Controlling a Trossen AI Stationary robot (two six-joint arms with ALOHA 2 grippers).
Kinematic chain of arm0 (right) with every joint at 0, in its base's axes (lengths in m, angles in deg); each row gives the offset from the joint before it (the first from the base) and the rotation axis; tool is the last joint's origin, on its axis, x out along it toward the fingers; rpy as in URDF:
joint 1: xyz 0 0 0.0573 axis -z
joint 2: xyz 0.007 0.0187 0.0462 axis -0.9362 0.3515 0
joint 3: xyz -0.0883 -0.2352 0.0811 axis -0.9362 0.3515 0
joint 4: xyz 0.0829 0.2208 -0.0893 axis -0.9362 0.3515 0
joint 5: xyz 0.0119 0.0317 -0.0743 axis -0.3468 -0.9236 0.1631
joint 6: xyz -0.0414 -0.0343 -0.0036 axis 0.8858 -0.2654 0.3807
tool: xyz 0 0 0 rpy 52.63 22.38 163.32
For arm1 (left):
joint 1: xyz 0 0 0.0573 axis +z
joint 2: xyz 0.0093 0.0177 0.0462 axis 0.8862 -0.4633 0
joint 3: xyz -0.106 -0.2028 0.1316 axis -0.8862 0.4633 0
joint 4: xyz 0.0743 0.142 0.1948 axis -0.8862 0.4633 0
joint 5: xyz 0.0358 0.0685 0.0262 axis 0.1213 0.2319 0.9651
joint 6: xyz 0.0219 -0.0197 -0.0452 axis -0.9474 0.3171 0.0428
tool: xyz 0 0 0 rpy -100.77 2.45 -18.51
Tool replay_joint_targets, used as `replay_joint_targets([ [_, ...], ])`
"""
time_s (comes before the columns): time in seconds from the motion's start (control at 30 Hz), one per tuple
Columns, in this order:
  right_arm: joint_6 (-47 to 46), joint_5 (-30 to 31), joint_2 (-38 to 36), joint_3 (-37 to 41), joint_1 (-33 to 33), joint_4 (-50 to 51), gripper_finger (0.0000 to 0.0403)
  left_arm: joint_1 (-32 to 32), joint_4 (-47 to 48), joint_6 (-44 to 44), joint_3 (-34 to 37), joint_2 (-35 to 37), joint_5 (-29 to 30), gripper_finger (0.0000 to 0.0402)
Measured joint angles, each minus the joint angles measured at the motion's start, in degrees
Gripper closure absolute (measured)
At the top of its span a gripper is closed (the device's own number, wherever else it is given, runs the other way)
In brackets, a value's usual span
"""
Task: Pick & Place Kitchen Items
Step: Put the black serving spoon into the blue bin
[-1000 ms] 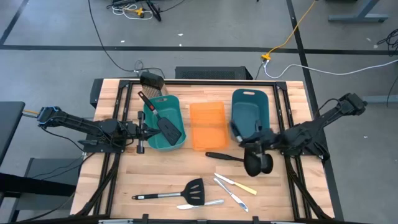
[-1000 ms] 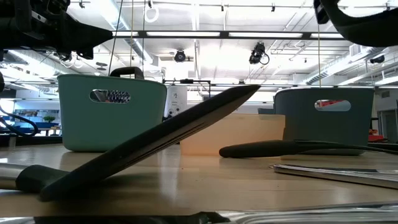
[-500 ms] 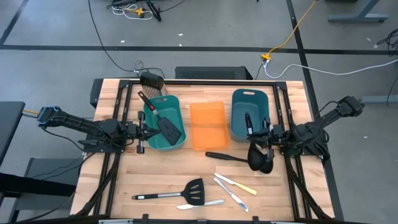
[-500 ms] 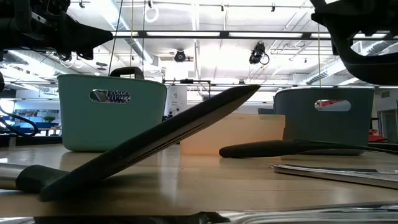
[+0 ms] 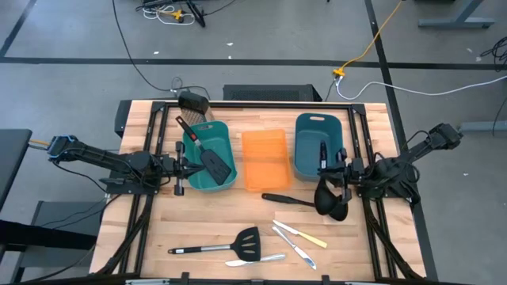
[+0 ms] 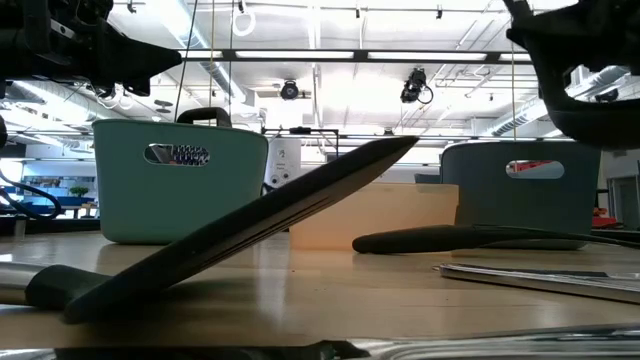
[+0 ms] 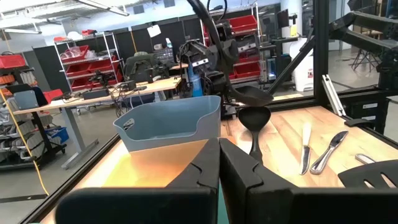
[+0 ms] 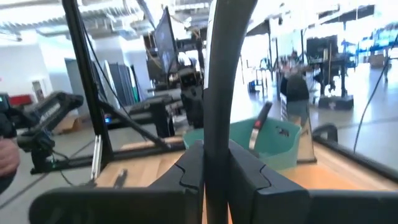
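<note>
My right gripper (image 5: 339, 176) is shut on a black long-handled ladle (image 5: 326, 190), held above the table just near of the blue bin (image 5: 310, 142). A second black ladle (image 5: 287, 199) lies on the table beside it. A black slotted spatula (image 5: 212, 161) leans in the teal bin (image 5: 198, 178). My left gripper (image 5: 181, 168) is shut and empty at that bin's left wall. Near the front edge lie another slotted spatula (image 5: 230, 244), two silver knives (image 5: 255, 259) (image 5: 294, 245) and a yellow-handled knife (image 5: 303, 234). My right gripper pinches the ladle's handle (image 8: 216, 134) between its two fingers, on the lower stretch toward the bowl. The fingers come level from the table's right side and lie across the handle. The ladle is lifted clear, bowl (image 5: 327, 200) low, handle end (image 5: 323, 149) over the blue bin.
An orange bin (image 5: 264, 160) stands between the teal and the blue bin. A black object (image 5: 192, 103) sits at the table's far edge. A dark frame (image 5: 238, 105) runs round the work area. Bare wood (image 5: 214, 210) shows between the bins and the utensils.
My right gripper has gone toward the table's right edge with the ladle. The ladle still overlaps the second ladle's bowl, and its handle end now stands over the blue bin's right half.
</note>
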Motion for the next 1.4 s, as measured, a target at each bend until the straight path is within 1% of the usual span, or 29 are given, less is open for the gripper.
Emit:
replay_joint_targets([
  [0.1, 4.15, 0.59, -0.04, -2.63, 0.0, -0.12, 0.0358, 0.0, 0.02, 0.0, 0.0, -0.01, 0.0, 0.0394],
  [0.17, 6.96, 3.59, -0.2, -6.59, -0.02, 4.47, 0.0358, 0.0, 0.02, 0.0, 0.0, 0.0, 0.0, 0.0394],
  [0.23, 9.54, 7.46, -0.26, -12.49, 0.62, 13.0, 0.0358, 0.0, 0.07, 0.0, 0.0, 0.0, 0.0, 0.0394],
  [0.37, 10.32, 8.82, -0.26, -26.6, 2.66, 32.36, 0.0358, 0.0, 0.37, 0.11, 0.0, -0.02, 0.02, 0.0394],
  [0.4, 10.44, 10.19, -0.1, -29.87, 3.13, 36.49, 0.0358, 0.0, 0.38, 0.11, 0.0, -0.01, 0.02, 0.0394],
  [0.53, 8.57, 19.84, 1.77, -41.38, 5.3, 55.57, 0.0358, 0.0, 0.37, 0.07, 0.0, -0.01, 0.02, 0.0394],
  [0.6, 6.09, 22.62, 3.19, -45.64, 6.7, 63.72, 0.0358, 0.0, 0.37, 0.07, 0.0, 0.0, 0.02, 0.0394],
  [0.7, 3.42, 23.35, 5.29, -49.99, 9.22, 70.34, 0.0358, 0.04, 0.37, 0.0, 0.0, 0.0, 0.02, 0.0394],
  [0.83, 4.68, 25.18, 8.49, -52.08, 13.5, 72.4, 0.0358, 0.07, 0.37, -0.35, 0.0, -0.01, 0.02, 0.0394],
  [0.9, 5.26, 24.83, 9.9, -52.12, 15.86, 72.43, 0.0358, 0.07, 0.37, -0.33, 0.0, 0.0, 0.02, 0.0394],
  [1.0, 4.85, 19.75, 11.94, -52.12, 19.9, 71.84, 0.0358, 0.07, 0.37, -0.31, 0.0, 0.0, 0.02, 0.0394],
  [1.13, 4.62, 15.95, 15.52, -52.16, 25.02, 70.71, 0.0358, 0.07, 0.37, -0.31, 0.0, -0.01, 0.02, 0.0394],
  [1.23, 4.8, 10.4, 19.0, -52.16, 29.37, 70.72, 0.0358, 0.07, 0.4, -0.28, 0.0, 0.0, 0.03, 0.0394],
  [1.3, 5.02, 5.49, 21.38, -52.16, 32.12, 69.99, 0.0358, 0.07, 0.46, -0.3, 0.0, 0.0, 0.02, 0.0394],
  [1.4, 6.33, -0.72, 24.05, -51.28, 36.08, 67.04, 0.0358, 0.07, 0.57, -0.28, 0.0, -0.01, 0.02, 0.0394],
])
